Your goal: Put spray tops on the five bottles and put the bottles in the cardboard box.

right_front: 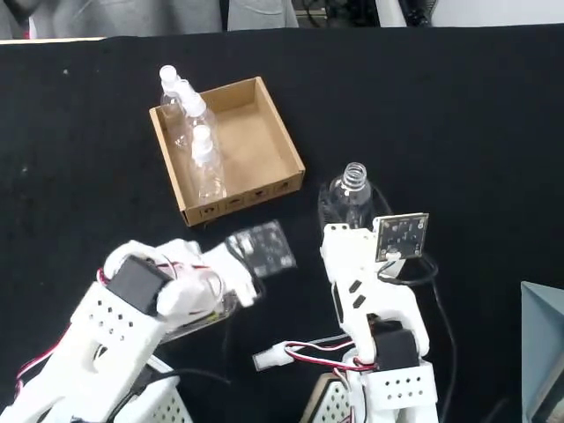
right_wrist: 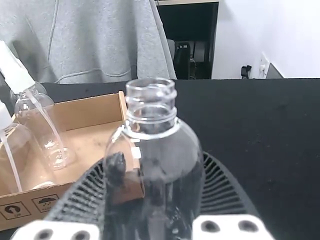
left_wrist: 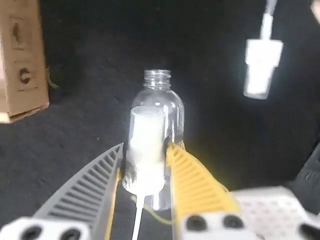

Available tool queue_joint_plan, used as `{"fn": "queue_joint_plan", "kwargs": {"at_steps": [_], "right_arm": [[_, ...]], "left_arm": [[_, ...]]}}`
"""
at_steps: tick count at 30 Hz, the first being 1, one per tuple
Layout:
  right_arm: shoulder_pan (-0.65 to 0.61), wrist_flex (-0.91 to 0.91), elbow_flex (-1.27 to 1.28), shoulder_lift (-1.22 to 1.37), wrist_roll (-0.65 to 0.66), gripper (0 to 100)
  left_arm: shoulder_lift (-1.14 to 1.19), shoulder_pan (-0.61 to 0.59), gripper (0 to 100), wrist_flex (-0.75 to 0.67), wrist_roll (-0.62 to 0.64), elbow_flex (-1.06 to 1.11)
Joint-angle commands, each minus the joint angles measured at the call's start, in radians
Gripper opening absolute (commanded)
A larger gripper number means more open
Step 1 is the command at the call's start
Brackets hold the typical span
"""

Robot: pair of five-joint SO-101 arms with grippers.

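Bottle (right_wrist: pixel 150 125) uncapped, clamped in right hand (right_wrist: pixel 154 200); spray top (left_wrist: pixel 146 145) pinched in left hand (left_wrist: pixel 145 160). From high view: three capped bottles (right_front: pixel 207 163) in cardboard box (right_front: pixel 251 141).

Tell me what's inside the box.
Three bottles with spray tops stand along one wall of the box; the remaining floor is bare. Its near wall hides the floor just behind it.

Three clear bottles (right_front: pixel 207 163) with white spray tops on are standing in the open cardboard box (right_front: pixel 251 141), along its left wall. A fourth bottle (right_front: pixel 353 189) – no top yet – stands upright off the box's near right corner in the right gripper (right_wrist: pixel 160 172). One loose spray top (left_wrist: pixel 146 142) is pinched in the left gripper (left_wrist: pixel 144 156) – another spray top (right_front: pixel 271 357) lies on the table (right_front: pixel 476 106).
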Motion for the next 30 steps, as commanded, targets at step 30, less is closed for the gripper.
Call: {"fn": "queue_joint_plan", "kwargs": {"at_steps": [30], "right_arm": [[0.021, -0.025, -0.004, -0.045, 0.005, 10.0]], "left_arm": [[-0.037, -0.05, 3, -0.327, 0.872, -0.142]]}}
